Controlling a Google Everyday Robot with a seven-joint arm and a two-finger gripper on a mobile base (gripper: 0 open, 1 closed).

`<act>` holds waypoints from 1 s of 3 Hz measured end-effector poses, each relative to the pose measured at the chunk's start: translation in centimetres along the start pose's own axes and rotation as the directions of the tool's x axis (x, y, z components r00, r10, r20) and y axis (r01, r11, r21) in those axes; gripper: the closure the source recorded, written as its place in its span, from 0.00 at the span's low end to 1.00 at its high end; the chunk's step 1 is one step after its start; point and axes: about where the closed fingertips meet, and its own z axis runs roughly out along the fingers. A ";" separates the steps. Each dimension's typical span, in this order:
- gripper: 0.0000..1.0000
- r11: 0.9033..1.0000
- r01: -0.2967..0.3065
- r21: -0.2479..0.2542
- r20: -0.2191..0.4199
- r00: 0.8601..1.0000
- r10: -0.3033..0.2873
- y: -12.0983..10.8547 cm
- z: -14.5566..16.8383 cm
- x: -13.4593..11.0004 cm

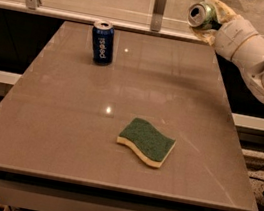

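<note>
A: We are logging the gripper [209, 17] at the far right corner, above the edge of the surface [59, 115]; its fingers [221, 9] are clasping a silver can [199, 14], which is tipped on its side with the top facing us.

B: We are reading this as a carrying step, the silver can being held in the air, clear of the surface; we are also noting the blue can [102, 42] standing upright at the far left and the green sponge [146, 141] lying near the front, both well apart from the gripper.

A: We are judging that any move from here is calling for a firm clasp and care over the tilt; the glass rail [159, 11] is sitting just behind.
</note>
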 end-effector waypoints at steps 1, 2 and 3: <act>1.00 0.991 0.130 0.042 0.011 0.991 -0.131 -1.0 -0.4 0.8; 1.00 0.946 0.318 0.070 0.029 0.947 -0.320 -1.8 -0.3 0.7; 1.00 0.923 0.377 0.072 0.029 0.925 -0.380 -1.8 -0.1 0.4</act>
